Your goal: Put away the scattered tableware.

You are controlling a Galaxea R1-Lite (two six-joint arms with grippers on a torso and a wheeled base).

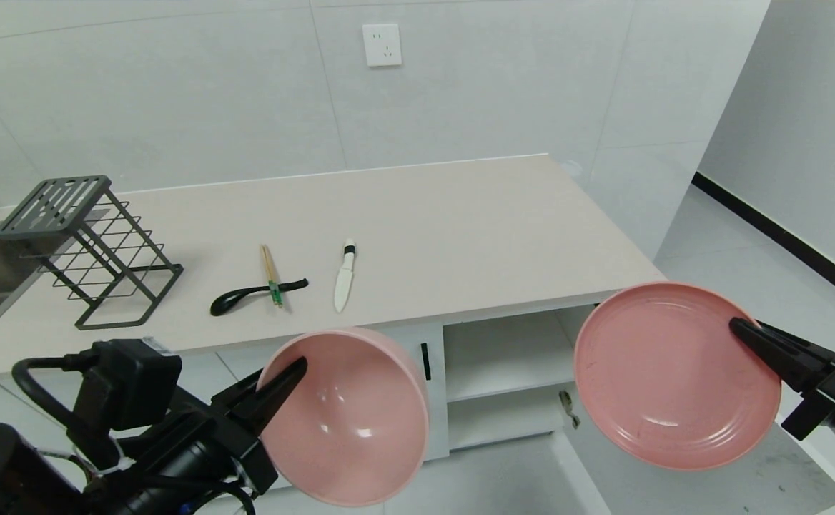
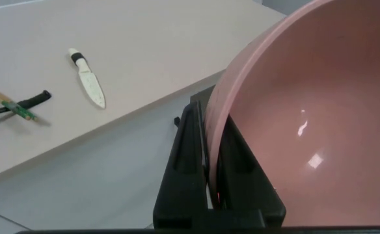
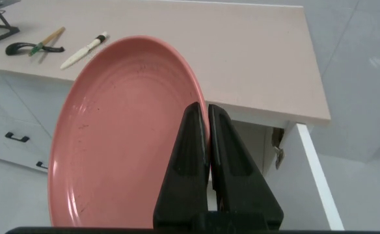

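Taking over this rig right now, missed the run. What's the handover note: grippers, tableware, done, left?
Left gripper: shut on the rim of the pink bowl, held in front of the counter.
Right gripper: shut on the rim of the pink plate, held before the open cabinet.
On the counter: black spoon with chopsticks lying across its handle, white knife beside them, wire rack farther left.
Done: bowl and plate are in hand; nothing looks stowed yet.
Left: put both away, then probably the spoon, chopsticks and knife.
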